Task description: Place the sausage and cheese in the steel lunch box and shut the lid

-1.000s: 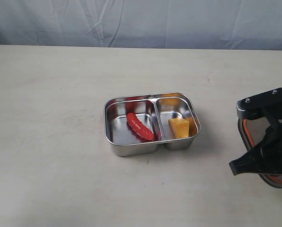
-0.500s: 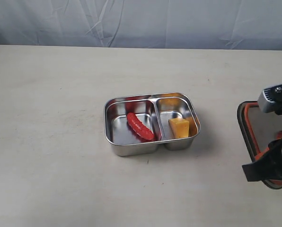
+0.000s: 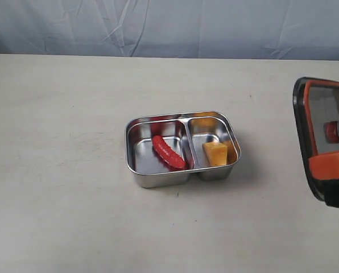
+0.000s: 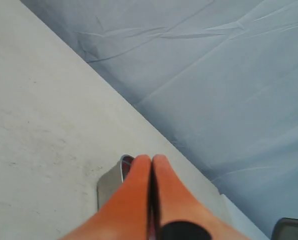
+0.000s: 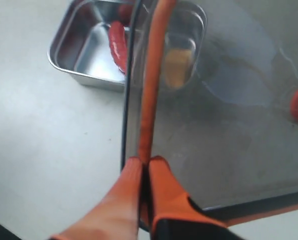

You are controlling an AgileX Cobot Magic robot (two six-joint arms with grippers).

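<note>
lid (image 3: 320,122) pinched by R fingers (image 5: 124,200), 3 o'clock of steel lunch box (image 3: 158,179) | L fingers (image 4: 134,192) pressed together, empty | sausage (image 3: 168,152), cheese (image 3: 215,153) boxed

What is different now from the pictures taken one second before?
The right hand, shut on the rim of the lid, has raised the lid from the table and tipped it up, nearly on edge. The sausage, the cheese and the steel lunch box stayed where they were.

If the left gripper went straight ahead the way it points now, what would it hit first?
Hard to say. It points toward the steel lunch box, whose corner shows just past the shut left gripper; depth is unclear, so it might hit the box or pass over it.
</note>
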